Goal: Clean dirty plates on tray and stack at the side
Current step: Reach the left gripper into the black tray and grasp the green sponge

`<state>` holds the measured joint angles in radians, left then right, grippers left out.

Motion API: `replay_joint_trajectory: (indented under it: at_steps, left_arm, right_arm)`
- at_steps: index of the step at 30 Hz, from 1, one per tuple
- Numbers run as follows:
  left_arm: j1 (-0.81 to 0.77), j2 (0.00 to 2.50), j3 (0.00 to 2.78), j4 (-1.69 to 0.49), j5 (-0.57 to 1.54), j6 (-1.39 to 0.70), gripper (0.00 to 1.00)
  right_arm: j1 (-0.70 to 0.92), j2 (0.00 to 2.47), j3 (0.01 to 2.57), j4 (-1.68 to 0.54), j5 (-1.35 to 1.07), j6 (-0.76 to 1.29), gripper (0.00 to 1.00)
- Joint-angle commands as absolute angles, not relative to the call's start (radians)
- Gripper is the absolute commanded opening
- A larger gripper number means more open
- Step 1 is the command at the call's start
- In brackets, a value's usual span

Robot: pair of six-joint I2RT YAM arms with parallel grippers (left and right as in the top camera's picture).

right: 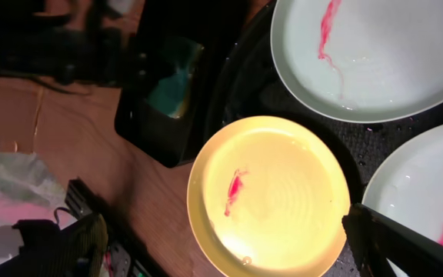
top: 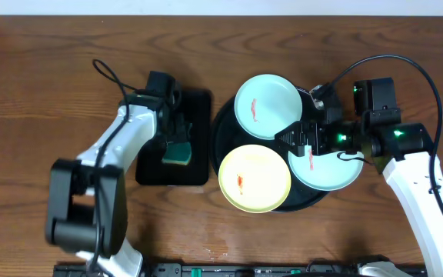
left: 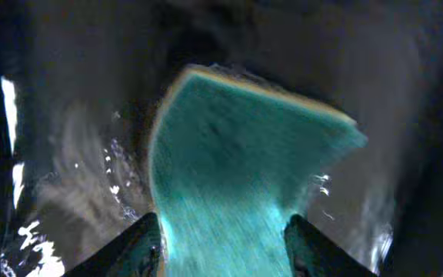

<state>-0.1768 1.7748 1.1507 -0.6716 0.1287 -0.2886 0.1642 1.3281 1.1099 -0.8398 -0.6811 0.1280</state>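
Observation:
Three plates lie on the round black tray (top: 221, 131): a mint-white plate (top: 268, 106) at the back, a pale yellow plate (top: 254, 178) at the front, and a second mint-white plate (top: 333, 171) at the right. Each carries a red smear. My right gripper (top: 297, 140) hovers open over the tray between the plates, partly covering the right one. In its wrist view the yellow plate (right: 271, 196) lies below the wide-apart fingers (right: 391, 246). My left gripper (top: 174, 142) is half open around a green sponge (left: 237, 169), whose sides meet both fingers (left: 141, 246).
A smaller rectangular black tray (top: 194, 165) lies left of the round one, under the sponge and the left gripper. A black cable (top: 110, 73) loops over the table behind the left arm. Crumpled pale cloth (right: 14, 185) lies beyond the table's front edge.

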Motion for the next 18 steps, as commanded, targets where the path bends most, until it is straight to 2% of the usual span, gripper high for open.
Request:
replay_joint_trajectory:
  at_steps: [1, 4, 10, 16, 17, 18]
  left_arm:
    - [-0.184, 1.672, 1.145, -0.728, 0.128, -0.282, 0.59]
    - [-0.209, 1.661, 1.129, -0.762, 0.128, -0.282, 0.64]
    - [-0.255, 1.705, 1.020, -0.654, 0.092, -0.282, 0.64]
    - [-0.252, 1.778, 0.968, -0.552, -0.012, -0.312, 0.54]
    - [-0.252, 1.787, 0.968, -0.537, -0.009, -0.313, 0.49]
    - [-0.252, 1.793, 0.968, -0.522, -0.008, -0.313, 0.39]
  right_arm:
    - [0.172, 1.320, 1.130, -0.839, -0.667, 0.114, 0.97]
    - [0.172, 1.320, 1.130, -0.839, -0.642, 0.115, 0.97]
    - [0.172, 1.320, 1.130, -0.841, -0.633, 0.115, 0.98]
    - [0.172, 1.320, 1.130, -0.859, -0.628, 0.115, 0.97]
    - [0.172, 1.320, 1.129, -0.863, -0.622, 0.114, 0.95]
    - [0.172, 1.320, 1.129, -0.869, -0.605, 0.115, 0.94]
